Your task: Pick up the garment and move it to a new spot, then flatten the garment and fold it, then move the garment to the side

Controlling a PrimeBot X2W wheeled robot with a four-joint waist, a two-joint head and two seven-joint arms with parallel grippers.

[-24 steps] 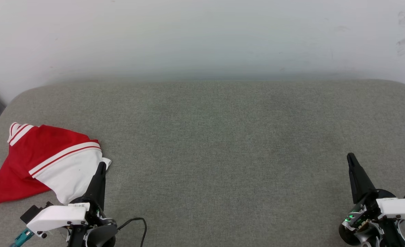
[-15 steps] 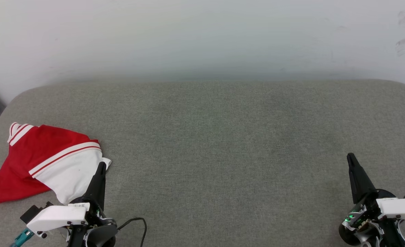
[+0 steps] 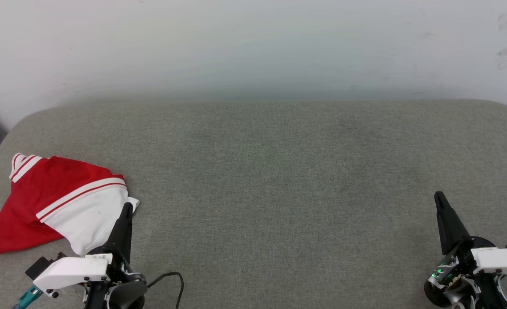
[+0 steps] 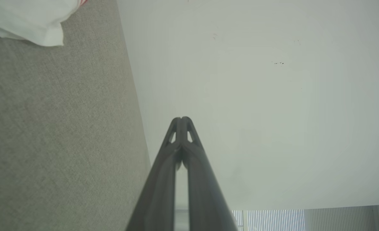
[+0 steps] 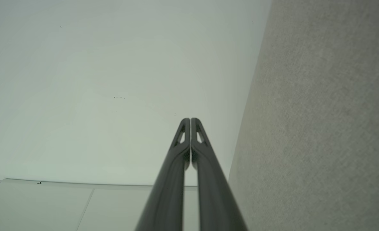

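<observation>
The wide grey cushion (image 3: 279,171) carries the garment (image 3: 52,201) crumpled at its near left corner. It looks soft, light and limp, so a raised fold or the striped hem seems best to pinch. The left gripper (image 3: 127,207), fingers pressed together, is just beside the white sleeve. The right gripper (image 3: 439,197), pressed together too, is well apart. A thin black cable (image 3: 172,277) near the left arm could snag.

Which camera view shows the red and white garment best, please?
The head view: the garment lies crumpled at the left of the grey cushion, its red body, white panel and stripes all clear. The left wrist view catches a white corner at its top left. The right wrist view faces the wall and cushion.
</observation>
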